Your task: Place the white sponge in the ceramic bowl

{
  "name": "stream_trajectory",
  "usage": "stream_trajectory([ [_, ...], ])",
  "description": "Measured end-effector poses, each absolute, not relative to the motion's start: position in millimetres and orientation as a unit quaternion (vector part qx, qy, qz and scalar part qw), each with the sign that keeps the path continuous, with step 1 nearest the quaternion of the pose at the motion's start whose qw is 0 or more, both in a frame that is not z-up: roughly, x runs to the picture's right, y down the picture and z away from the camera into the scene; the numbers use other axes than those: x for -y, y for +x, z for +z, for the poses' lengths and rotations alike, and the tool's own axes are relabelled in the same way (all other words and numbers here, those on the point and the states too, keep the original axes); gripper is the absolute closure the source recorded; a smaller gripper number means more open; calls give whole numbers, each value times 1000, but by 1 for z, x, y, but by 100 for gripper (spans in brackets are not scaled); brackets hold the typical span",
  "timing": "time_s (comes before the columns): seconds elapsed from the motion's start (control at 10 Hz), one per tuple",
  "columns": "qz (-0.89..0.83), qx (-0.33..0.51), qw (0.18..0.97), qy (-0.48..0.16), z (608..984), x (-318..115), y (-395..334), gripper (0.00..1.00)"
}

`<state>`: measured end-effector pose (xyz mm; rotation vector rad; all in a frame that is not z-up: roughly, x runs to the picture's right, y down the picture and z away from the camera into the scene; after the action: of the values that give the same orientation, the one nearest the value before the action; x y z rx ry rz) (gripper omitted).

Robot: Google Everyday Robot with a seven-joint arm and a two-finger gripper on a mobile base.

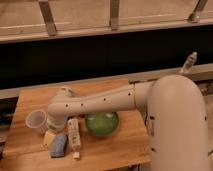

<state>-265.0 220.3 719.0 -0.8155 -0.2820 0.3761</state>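
The white sponge, a pale bluish-grey pad, lies on the wooden table near its front left edge. The ceramic bowl is green and glossy and stands to the sponge's right, partly under the arm. My arm reaches in from the right across the table. The gripper hangs at the arm's end, just above and behind the sponge, between the cup and the white bar. The arm's wrist covers the gripper's upper part.
A translucent white cup stands left of the gripper. A long narrow white bar lies between sponge and bowl. A small yellowish piece of my gripper shows beside the sponge. A dark gap and a railing run behind the table.
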Motion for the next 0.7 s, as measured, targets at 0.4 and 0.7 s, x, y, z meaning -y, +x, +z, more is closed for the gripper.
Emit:
stream_trajectory([
  [0.4, 189, 128, 883, -410, 728, -239, -252, 20],
  [0.7, 167, 120, 882, -423, 735, -258, -262, 20],
])
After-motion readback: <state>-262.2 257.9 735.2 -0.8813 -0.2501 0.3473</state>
